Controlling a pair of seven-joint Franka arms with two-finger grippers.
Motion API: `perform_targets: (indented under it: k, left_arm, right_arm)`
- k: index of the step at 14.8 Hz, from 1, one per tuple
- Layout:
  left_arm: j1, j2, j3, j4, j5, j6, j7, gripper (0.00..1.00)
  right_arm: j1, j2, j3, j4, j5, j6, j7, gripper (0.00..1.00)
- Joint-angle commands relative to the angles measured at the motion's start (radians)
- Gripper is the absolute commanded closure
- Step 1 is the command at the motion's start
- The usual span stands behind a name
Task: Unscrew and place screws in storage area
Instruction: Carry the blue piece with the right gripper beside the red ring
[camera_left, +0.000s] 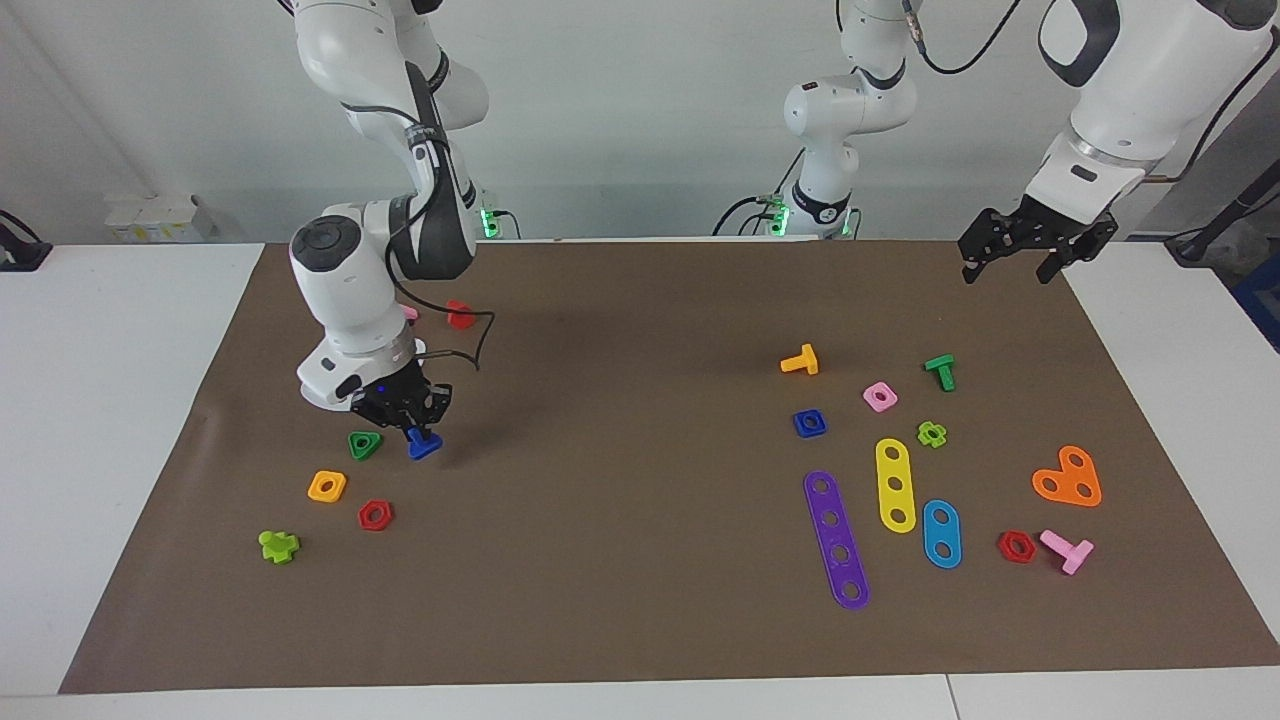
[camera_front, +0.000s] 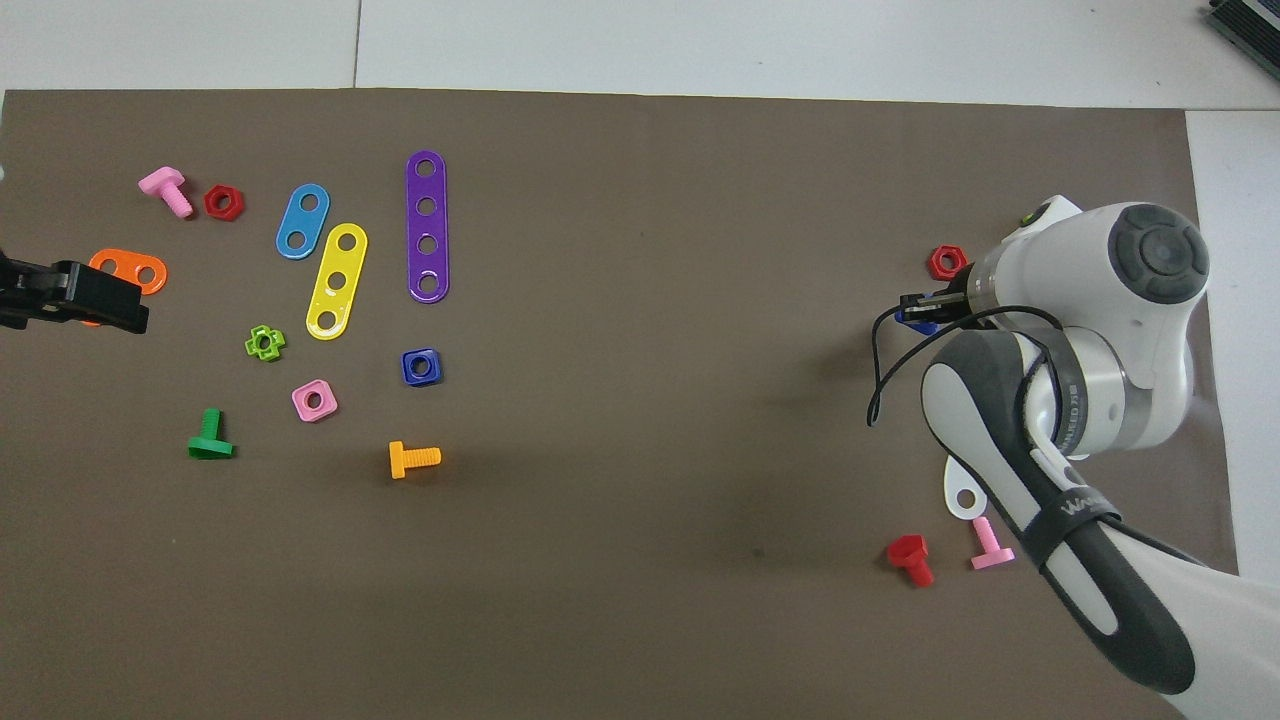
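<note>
R gripper (camera_left: 413, 420) pinches the blue bolt (camera_left: 424, 444) lifted above the mat, right arm's end, beside a green nut (camera_left: 364, 445). Blue nut (camera_left: 810, 423) lies toward left arm's end, near orange bolt (camera_left: 800, 361). L gripper (camera_left: 1035, 243) waits raised w/ fingers spread.

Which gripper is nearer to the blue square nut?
The left gripper is probably nearer. It is raised at the left arm's end of the table, where the blue square nut lies. The right gripper is at the right arm's end, on the blue bolt.

White table (camera_left: 120, 420), brown mat (camera_left: 640, 320), scattered toy bolts (camera_left: 800, 361), nuts (camera_left: 810, 423), strips (camera_left: 837, 539)
</note>
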Motion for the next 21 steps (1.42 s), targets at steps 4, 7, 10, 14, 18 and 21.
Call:
perform_targets:
  k: [4,7,10,14,18,21]
  left_arm:
    - [-0.014,-0.021,0.008,-0.025,0.022,0.008,-0.003,0.00]
    - [-0.010,-0.021,0.008,-0.025,0.022,0.015,-0.001,0.00]
    - [-0.005,-0.021,0.008,-0.025,0.020,0.015,-0.001,0.00]
    - [-0.005,-0.022,0.008,-0.025,0.020,0.015,-0.001,0.00]
    - [-0.005,-0.021,0.008,-0.026,0.020,0.015,-0.001,0.00]
    - [-0.005,-0.022,0.008,-0.026,0.020,0.013,-0.001,0.00]
  right_arm:
    - [-0.019,-0.026,0.019,-0.163,0.020,0.195,-0.037,1.00]
    - [-0.018,-0.018,0.019,-0.165,0.020,0.209,-0.035,1.00]
    - [-0.016,-0.008,0.017,-0.165,0.020,0.210,-0.035,1.00]
    - [-0.019,0.009,0.016,-0.136,0.018,0.224,-0.029,0.00]
    - [-0.024,-0.011,-0.010,0.028,0.006,0.042,-0.012,0.00]
    - [-0.024,-0.018,-0.048,0.217,-0.003,-0.206,0.014,0.00]
